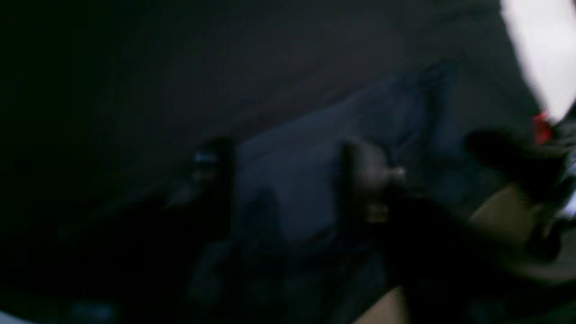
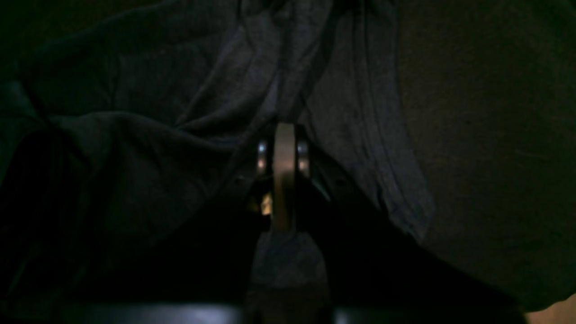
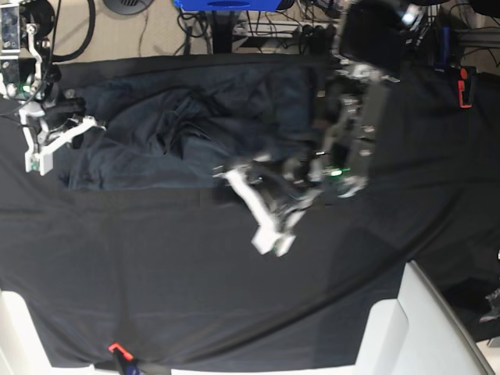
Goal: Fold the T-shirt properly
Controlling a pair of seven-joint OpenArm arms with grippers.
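Right gripper (image 2: 283, 135): fingers pinched together on a fold of the T-shirt (image 2: 148, 135), cloth bunched and creased up toward the clamp in the right wrist view. In base view that gripper (image 3: 74, 117) sits at the shirt's far left edge, by the table (image 3: 195, 297) edge.

Left gripper (image 3: 269, 203): motion-blurred in both base and left wrist views. Left wrist view shows 2 dark fingers (image 1: 216, 166) apart with grey-blue cloth between them; can't tell if they hold it.

T-shirt (image 3: 203, 133) lies crumpled across the upper part of the black-covered table, rumpled in the middle.

Only base view shows the whole shirt layout and both arms; only the right wrist view shows the pinch itself.
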